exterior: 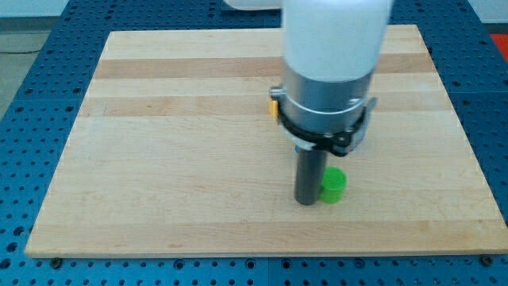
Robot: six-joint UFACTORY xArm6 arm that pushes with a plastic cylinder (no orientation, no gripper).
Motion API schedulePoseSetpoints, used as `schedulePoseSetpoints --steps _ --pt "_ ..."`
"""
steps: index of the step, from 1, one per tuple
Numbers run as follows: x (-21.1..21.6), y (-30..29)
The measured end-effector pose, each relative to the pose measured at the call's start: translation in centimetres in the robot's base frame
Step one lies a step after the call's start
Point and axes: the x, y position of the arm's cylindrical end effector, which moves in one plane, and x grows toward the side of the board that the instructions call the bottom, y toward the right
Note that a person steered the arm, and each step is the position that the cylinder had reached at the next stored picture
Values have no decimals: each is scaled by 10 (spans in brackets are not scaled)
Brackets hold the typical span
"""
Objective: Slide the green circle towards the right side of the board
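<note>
Here my tip (pixel 306 202), the lower end of a straight dark rod, rests on the pale wooden board (pixel 175 159) a little to the right of the board's middle and toward the view's bottom. Just to the tip's right, touching the rod or all but touching it, stands the small bright green circle block (pixel 333 184), a short round cylinder seen from above and slightly from the side. The rod has no jaws at all, so nothing is apart, together or clamped; it only stands beside the green block. Above the rod the arm's grey cylindrical body (pixel 325 87) with its black collar fills the upper middle of the view and hides part of the board behind it. At the collar's left edge a sliver of a yellow block (pixel 272 104) shows, its shape too hidden to make out, and below the collar on the left a trace of something blue (pixel 355 143) peeks out, likewise too hidden to name. The board lies on a blue perforated table top (pixel 32 95).
</note>
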Motion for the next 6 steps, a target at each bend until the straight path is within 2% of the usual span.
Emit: schedulePoseSetpoints --steps 2,6 --pt "0 49" --pt "-8 76"
